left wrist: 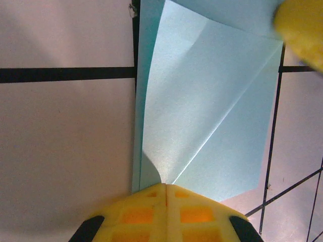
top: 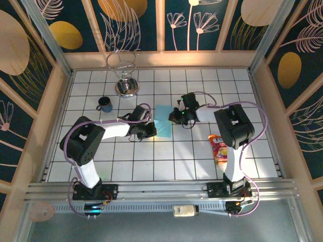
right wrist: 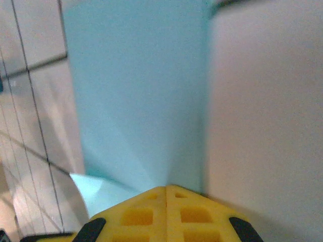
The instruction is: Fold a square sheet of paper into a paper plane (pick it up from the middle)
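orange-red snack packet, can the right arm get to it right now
Probably not yet: the right hand is shut on the light-blue paper sheet. The orange-red snack packet lies uncovered, close by.

We look down on a white tiled floor (top: 151,161), ruled by thin dark lines into even squares. A pale wooden frame (top: 161,59) borders it at the back and along both sides. Above the frame rise dark-blue wall panels (top: 212,30) painted with golden ovals and pale line-drawn leaves and flowers. Light wooden posts (top: 160,25) divide the panels. Along the near edge run aluminium rails (top: 161,187), with a grey strip (top: 151,227) below them. We see warm light on the back ledge, and the tiles are unevenly lit.
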You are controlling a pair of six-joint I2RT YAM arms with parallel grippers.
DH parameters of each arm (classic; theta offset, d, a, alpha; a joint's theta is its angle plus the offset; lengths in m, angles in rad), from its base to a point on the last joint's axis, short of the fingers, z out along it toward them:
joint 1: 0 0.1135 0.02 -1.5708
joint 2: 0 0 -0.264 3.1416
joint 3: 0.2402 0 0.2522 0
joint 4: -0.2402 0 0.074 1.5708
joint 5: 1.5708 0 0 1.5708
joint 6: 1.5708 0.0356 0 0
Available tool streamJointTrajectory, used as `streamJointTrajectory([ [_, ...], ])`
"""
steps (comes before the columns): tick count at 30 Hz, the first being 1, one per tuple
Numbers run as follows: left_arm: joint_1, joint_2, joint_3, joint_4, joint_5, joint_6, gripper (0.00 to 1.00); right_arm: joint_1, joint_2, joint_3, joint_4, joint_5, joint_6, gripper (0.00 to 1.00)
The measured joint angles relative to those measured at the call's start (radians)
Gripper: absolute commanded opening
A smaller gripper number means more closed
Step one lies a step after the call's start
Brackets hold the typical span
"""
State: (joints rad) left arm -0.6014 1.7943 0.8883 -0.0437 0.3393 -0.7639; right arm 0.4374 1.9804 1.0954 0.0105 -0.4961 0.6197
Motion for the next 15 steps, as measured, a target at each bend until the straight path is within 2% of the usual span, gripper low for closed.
streamJointTrajectory([
  [6, 0.0, 0.0, 0.014, -0.021, 0.001, 0.0, 0.01, -0.042, -0.009, 0.008, -0.011, 0.05, -0.014, 0.0],
  [8, 0.0, -0.001, 0.028, -0.038, 0.005, 0.0, 0.09, -0.035, -0.041, -0.012, -0.01, 0.058, -0.008, 0.01],
  [10, 0.0, -0.01, 0.04, -0.035, 0.014, -0.011, 0.18, -0.026, -0.09, -0.04, -0.009, 0.063, 0.009, 0.1],
  [13, 0.0, -0.038, 0.058, -0.013, 0.021, -0.031, 0.25, -0.005, -0.166, -0.085, 0.014, 0.069, 0.044, 0.26],
  [15, 0.0, -0.04, 0.087, 0.001, 0.019, -0.039, 0.26, 0.014, -0.203, -0.115, 0.041, 0.066, 0.08, 0.34],
])
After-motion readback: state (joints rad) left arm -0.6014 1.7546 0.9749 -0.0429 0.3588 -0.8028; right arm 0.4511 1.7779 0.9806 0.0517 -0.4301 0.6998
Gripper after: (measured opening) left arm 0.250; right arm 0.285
